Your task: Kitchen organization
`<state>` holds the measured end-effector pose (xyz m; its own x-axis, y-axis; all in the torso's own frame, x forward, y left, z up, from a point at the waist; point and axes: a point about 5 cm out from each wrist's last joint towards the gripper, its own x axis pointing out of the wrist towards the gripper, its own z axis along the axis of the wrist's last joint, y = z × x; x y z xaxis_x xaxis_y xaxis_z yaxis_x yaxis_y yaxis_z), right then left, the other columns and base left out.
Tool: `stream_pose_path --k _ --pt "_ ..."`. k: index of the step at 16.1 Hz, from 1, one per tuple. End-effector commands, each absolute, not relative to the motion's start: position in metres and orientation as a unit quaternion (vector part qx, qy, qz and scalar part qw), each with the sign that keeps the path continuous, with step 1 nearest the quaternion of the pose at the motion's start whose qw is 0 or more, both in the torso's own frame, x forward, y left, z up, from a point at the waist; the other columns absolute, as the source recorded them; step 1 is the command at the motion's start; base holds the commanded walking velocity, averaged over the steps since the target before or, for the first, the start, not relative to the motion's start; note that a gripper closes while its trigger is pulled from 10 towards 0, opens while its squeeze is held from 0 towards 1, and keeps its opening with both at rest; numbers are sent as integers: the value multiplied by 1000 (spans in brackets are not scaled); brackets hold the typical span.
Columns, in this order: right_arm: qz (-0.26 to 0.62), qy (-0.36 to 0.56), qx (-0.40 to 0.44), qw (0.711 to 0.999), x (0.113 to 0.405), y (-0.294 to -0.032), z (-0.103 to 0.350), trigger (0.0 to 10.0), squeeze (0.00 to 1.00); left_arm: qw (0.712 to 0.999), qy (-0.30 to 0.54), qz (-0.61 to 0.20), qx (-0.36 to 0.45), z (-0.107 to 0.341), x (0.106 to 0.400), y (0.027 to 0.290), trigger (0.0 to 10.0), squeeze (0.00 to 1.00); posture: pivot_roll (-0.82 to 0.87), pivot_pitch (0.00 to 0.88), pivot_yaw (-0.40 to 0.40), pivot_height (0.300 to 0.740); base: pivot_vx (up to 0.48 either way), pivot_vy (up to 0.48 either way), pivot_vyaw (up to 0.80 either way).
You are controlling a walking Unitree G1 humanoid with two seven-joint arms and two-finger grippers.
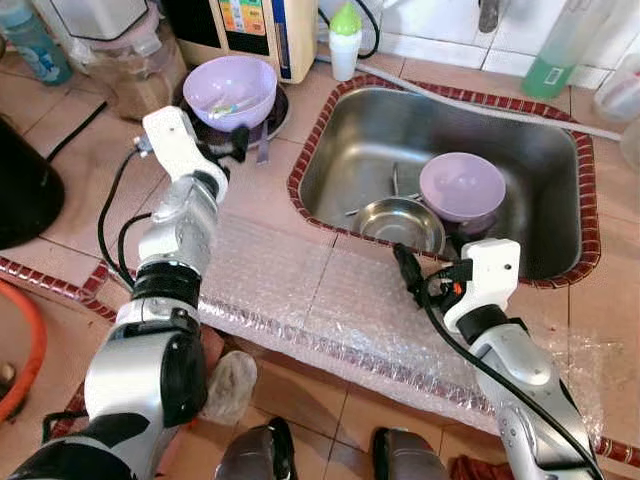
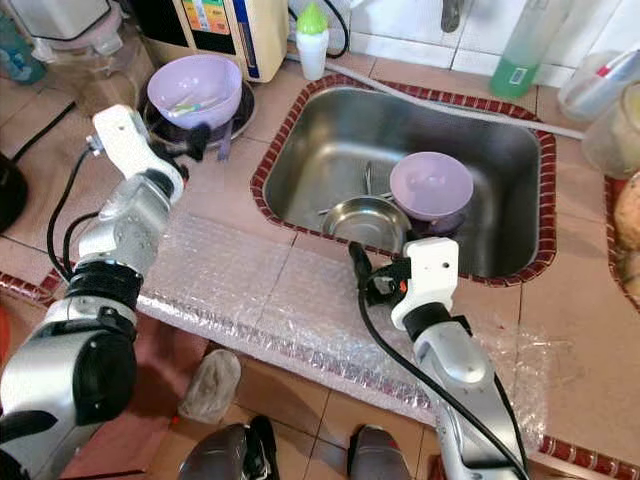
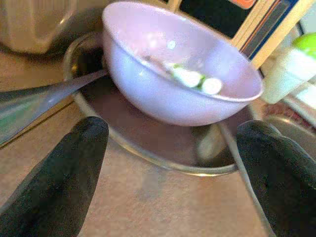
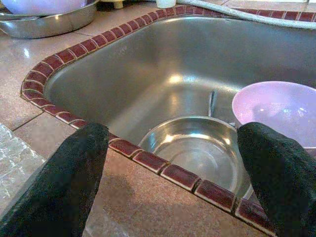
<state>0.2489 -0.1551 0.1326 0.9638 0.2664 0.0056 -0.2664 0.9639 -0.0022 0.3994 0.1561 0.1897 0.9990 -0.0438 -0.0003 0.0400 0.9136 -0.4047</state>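
**At the sink's edge, both end effectors spread wide**

On the tiled bench (image 1: 90, 190) my left end effector (image 1: 238, 143) hovers just short of a lilac bowl (image 1: 230, 90) that sits in a shallow steel dish (image 3: 163, 158). My black fingers (image 3: 54, 182) stand wide apart with nothing between them, and the bowl's near wall lies straight ahead of them. Small bits of green and white lie inside the bowl. A spoon handle (image 3: 44, 98) leans out over the dish rim toward my wrist camera.

My right end effector (image 1: 410, 272) hangs over the sheet of bubble wrap (image 1: 300, 290) at the front rim of the steel sink (image 1: 350, 150), its fingers (image 4: 59, 182) also wide and empty. Down in the sink, a small steel bowl (image 1: 403, 223) rests touching a second lilac bowl (image 1: 461, 186), with a utensil lying behind them. A white bottle with a green cap (image 1: 345, 40) stands behind the sink's left corner, beside a cream-coloured appliance (image 1: 260, 30).
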Motion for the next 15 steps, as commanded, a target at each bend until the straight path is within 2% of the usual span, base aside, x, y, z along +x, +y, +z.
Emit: stream_pose_path --k 1,9,15 --pt "148 13 4 989 248 -149 127 10000 0 978 8 -11 -208 188 397 159 10000 0 -204 191 86 740 0 0 0" --pt "148 19 -4 989 243 -153 126 10000 0 975 45 32 -214 178 404 178 10000 0 -242 206 80 740 0 0 0" --pt "145 26 -10 989 235 -155 125 10000 0 973 48 40 -224 185 410 183 10000 0 -274 214 84 740 0 0 0"
